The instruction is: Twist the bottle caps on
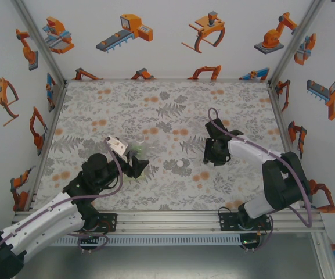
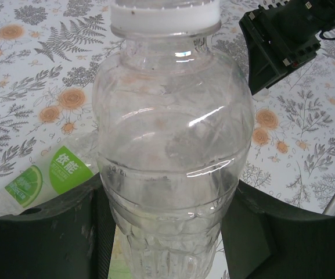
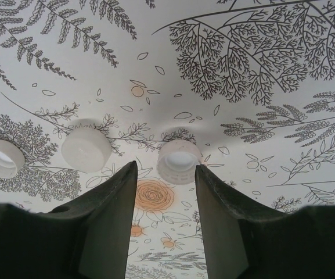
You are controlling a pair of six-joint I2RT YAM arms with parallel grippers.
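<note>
Left gripper (image 2: 167,192): closed on the clear bottle (image 2: 173,133), with one finger on each side of its lower body. The bottle stands upright in the grip. Whether its base rests on the table (image 1: 173,99) cannot be told.
Right gripper (image 3: 165,168): fingers apart and holding nothing, low over the table, well apart from the clear bottle.
White cap (image 2: 164,17): seated on the clear bottle's neck. Whether it is fully tightened cannot be told.
Loose caps: three on the table by the right gripper. The first cap (image 3: 180,161) lies open side up just beyond the fingertips. The second cap (image 3: 86,149) lies closed side up to its left. The third cap (image 3: 2,158) lies open side up, further left.
Green-label bottle (image 2: 45,180): lying on its side beside the clear bottle, neck end unclear.
Done, as judged: one bottle capped at most.
Left, as judged: loose caps not yet picked up and screwed on; most of the task remains.
</note>
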